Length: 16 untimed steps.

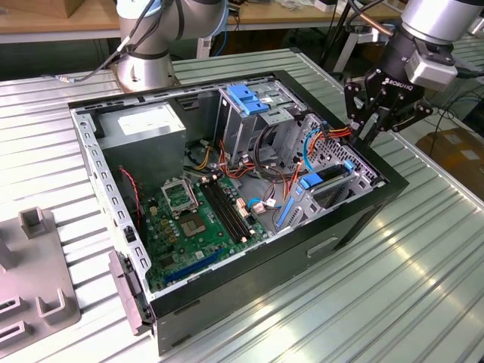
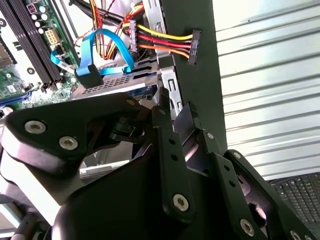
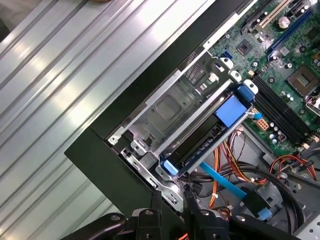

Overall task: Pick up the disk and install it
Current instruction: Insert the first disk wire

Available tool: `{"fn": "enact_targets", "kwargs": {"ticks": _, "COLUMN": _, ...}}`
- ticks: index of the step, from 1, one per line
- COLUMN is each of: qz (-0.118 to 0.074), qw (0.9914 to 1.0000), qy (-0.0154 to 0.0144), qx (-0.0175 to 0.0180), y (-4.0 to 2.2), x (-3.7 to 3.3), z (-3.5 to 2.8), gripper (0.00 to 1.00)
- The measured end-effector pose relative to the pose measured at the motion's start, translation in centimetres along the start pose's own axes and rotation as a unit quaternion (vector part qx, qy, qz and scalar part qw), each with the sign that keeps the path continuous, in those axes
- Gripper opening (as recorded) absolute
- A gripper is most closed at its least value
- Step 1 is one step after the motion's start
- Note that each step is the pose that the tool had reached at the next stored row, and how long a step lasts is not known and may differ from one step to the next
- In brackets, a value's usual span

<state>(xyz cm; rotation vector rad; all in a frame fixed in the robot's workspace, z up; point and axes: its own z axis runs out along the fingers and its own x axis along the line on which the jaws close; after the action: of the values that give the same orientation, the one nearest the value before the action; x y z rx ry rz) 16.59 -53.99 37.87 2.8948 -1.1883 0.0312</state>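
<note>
The gripper [image 1: 365, 134] hangs over the right-hand edge of the open computer case [image 1: 227, 299], right above the black rim by the drive cage [image 3: 172, 107]. Its 2 fingers [image 3: 155, 200] are spread apart with nothing between them, so it is released and empty, and in both wrist views the tips sit just above the case wall without visibly touching it.

The disk [image 3: 202, 142] is not in the gripper. It lies below it and a little further into the case, slid into 1 of the 2 bays of the drive cage, with its blue carrier ends showing at both sides of the bay. The other bay, on the side nearer the case wall, shows bare metal.

A flat blue data cable [image 3: 225, 182] runs just beneath the gripper, on the inner side of the disk. In the second wrist view a bundle of red, yellow and orange wires ending in a black plug [image 2: 192, 47] reaches across the case rim ahead of the fingertips.

Further from the gripper, deeper in the case, lie the green motherboard [image 1: 197, 219] and a fixed blue bracket [image 1: 246, 98] on top of a taller metal cage. The case stands on a ribbed metal tabletop [image 1: 423, 272]
</note>
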Motion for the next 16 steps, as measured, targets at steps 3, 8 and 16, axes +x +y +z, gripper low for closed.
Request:
{"fn": "enact_targets", "kwargs": {"ticks": 3, "qz": -0.004, "qw": 0.99999, "qy": 0.0, "qx": 0.0001, "y": -0.87, "x": -0.22, "z": -0.01, "gripper": 0.31}}
{"fn": "enact_targets", "kwargs": {"ticks": 8, "qz": -0.006, "qw": 0.99998, "qy": 0.0, "qx": 0.0001, "y": -1.59, "x": -0.62, "z": -0.02, "gripper": 0.31}}
{"fn": "enact_targets", "kwargs": {"ticks": 16, "qz": -0.008, "qw": 0.99997, "qy": 0.0, "qx": 0.0001, "y": -1.79, "x": -0.77, "z": -0.03, "gripper": 0.31}}
